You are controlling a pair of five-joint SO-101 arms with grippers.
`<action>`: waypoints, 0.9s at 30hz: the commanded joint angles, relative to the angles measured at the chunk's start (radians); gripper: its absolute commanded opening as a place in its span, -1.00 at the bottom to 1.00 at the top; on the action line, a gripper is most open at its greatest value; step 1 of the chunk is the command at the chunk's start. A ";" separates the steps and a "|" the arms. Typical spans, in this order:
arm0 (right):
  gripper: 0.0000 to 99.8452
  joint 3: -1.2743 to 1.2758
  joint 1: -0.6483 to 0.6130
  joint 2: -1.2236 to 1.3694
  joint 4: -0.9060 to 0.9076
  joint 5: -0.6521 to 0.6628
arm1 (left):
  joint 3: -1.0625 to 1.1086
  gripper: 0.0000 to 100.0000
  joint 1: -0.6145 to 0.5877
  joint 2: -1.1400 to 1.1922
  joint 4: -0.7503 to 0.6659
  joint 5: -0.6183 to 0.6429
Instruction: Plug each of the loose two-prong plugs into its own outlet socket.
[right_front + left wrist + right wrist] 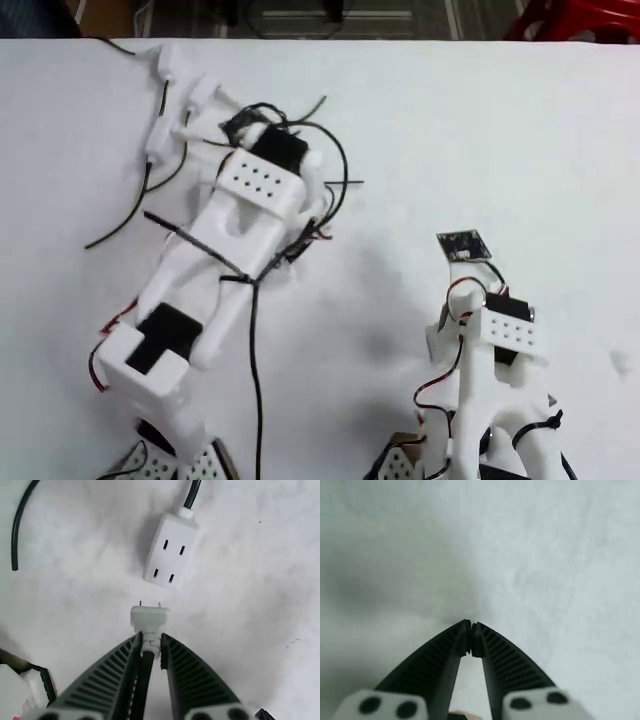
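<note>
My left gripper [150,639] is shut on the neck of a white two-prong plug [148,617]. Its prongs point at a white outlet block [167,554] a short gap ahead, apart from it. The block shows two pairs of slots, and a black cord [192,493] leaves its far end. In the high view the outlet block [165,64] lies at the table's far left, with the left arm [215,260] stretched toward it. A second white plug [160,140] lies beside it on a black cord. My right gripper [470,630] is shut on nothing above bare table.
A loose black cord [19,525] curves across the white table [480,130] beside the outlet. Another black cable [253,340] runs along the left arm to the front edge. The right arm [490,340] stands at the front right.
</note>
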 commanded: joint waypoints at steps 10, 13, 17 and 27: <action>-0.96 -0.006 0.005 -0.019 -0.008 0.000 | 0.061 -0.95 -0.068 -0.004 -0.153 -0.175; -0.96 -0.006 0.005 -0.019 -0.008 0.000 | 0.063 -0.95 -0.064 -0.004 -0.146 -0.158; -0.96 -0.006 0.005 -0.019 -0.008 0.000 | 0.063 -0.95 -0.021 -0.004 -0.114 -0.158; -0.96 0.002 0.005 -0.019 -0.010 0.000 | 0.141 -0.95 -0.004 -0.004 -0.175 -0.164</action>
